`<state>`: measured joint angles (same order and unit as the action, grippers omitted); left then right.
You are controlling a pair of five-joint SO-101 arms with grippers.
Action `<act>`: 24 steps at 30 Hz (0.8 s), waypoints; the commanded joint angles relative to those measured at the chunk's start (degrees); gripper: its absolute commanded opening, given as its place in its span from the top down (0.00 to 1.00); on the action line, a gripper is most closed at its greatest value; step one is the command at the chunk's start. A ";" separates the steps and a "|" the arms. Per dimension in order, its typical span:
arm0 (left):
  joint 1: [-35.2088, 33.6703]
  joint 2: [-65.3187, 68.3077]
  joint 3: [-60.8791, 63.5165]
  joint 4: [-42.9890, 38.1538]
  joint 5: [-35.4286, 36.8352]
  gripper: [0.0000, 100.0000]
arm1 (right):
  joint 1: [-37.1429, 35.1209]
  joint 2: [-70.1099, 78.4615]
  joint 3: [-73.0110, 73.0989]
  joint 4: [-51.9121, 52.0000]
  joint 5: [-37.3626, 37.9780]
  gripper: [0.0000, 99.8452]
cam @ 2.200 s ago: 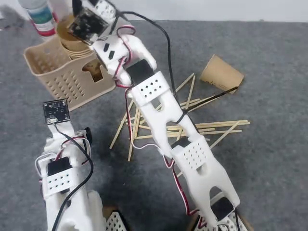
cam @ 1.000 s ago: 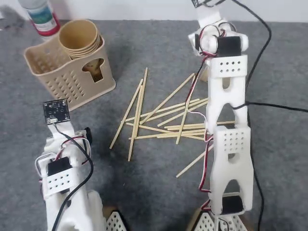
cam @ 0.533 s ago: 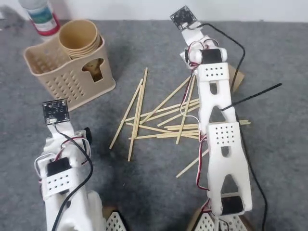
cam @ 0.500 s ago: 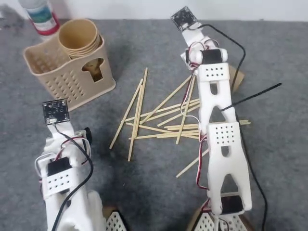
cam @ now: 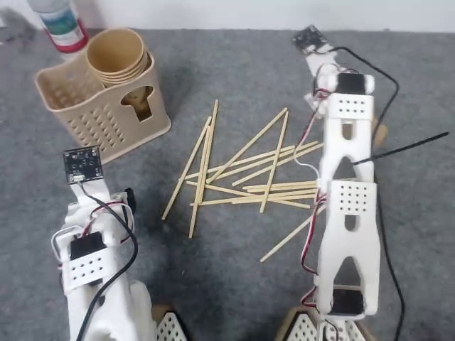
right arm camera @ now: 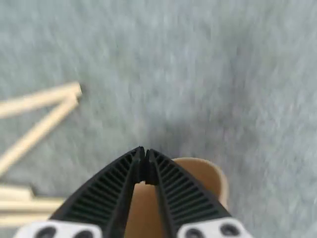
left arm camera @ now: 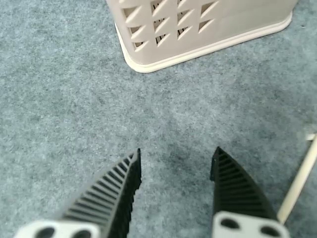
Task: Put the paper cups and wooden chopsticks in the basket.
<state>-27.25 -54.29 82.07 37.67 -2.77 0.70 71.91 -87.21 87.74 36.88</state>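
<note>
While the right gripper (right arm camera: 144, 150) is shut on the fallen cup (right arm camera: 199, 174) and the left gripper (left arm camera: 177, 151) is gaping near the basket (cam: 106, 122), that cup is being moved to the right.

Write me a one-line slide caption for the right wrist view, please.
Right pincer, shut, grips a paper cup on the grey carpet, wooden chopsticks nearby.

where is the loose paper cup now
The cup is held in the right hand, right of the scattered chopsticks, mostly hidden under that arm in the high view.
</note>
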 commanded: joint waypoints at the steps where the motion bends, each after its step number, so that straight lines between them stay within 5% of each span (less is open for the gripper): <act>1: 0.18 -1.05 -0.22 -0.97 0.70 0.78 | 3.12 -6.64 -2.73 5.67 1.67 0.99; 8: 0.09 -1.05 -0.22 -0.97 0.70 0.78 | 9.71 -14.37 -2.64 14.73 4.40 0.99; 24: 0.09 -1.05 -0.22 -0.97 0.70 0.78 | 35.03 -23.69 -2.11 15.43 7.38 0.99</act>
<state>-27.25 -54.29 82.07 37.67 -2.77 32.62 53.71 -87.21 100.66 43.56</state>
